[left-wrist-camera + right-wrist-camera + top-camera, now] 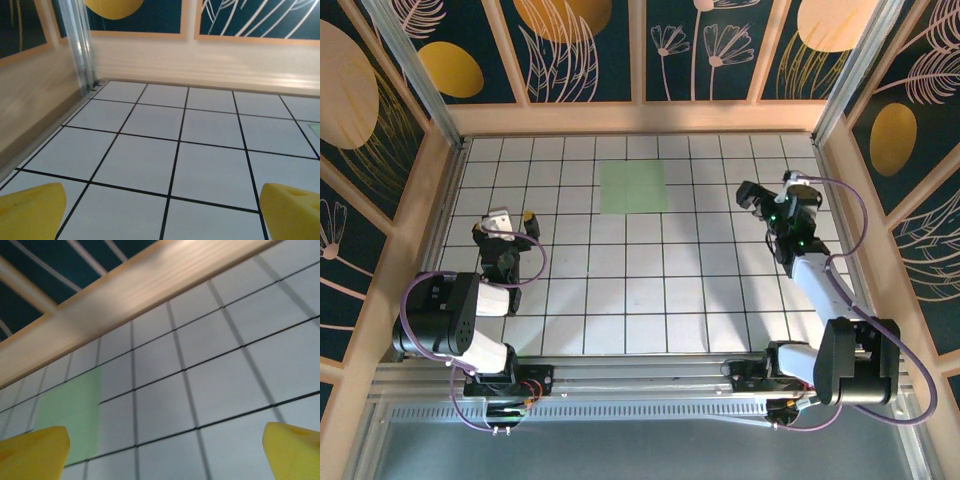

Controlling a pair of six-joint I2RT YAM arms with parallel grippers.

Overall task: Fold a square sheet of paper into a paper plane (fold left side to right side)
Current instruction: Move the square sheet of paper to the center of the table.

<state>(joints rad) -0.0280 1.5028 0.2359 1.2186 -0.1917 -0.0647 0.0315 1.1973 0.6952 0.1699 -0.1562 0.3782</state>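
So far nothing is folded. On the worktop [640, 300], a white tile grid, the sheet [633, 188] lies flat and square near the far wall [640, 118], about midway between left and right. The left pincer [508, 221] hovers well apart from it, at the left side; the right pincer [772, 196] is at the right side, somewhat nearer to the sheet. Both stand wide open and hold nothing; in the wrist views the yellow fingers [31, 212] are at the lower corners with nothing between them.

I think the main danger is the first lift. The sheet is thin and lies flat on smooth tiles, so a finger that meets the left edge at a wrong angle can push the whole sheet to the right instead of raising it, or can wrinkle the edge. If the right pincer does not press the right half down during the fold, the sheet probably slides, the two edges do not meet, and the crease becomes crooked. A too hard press may also tear it.
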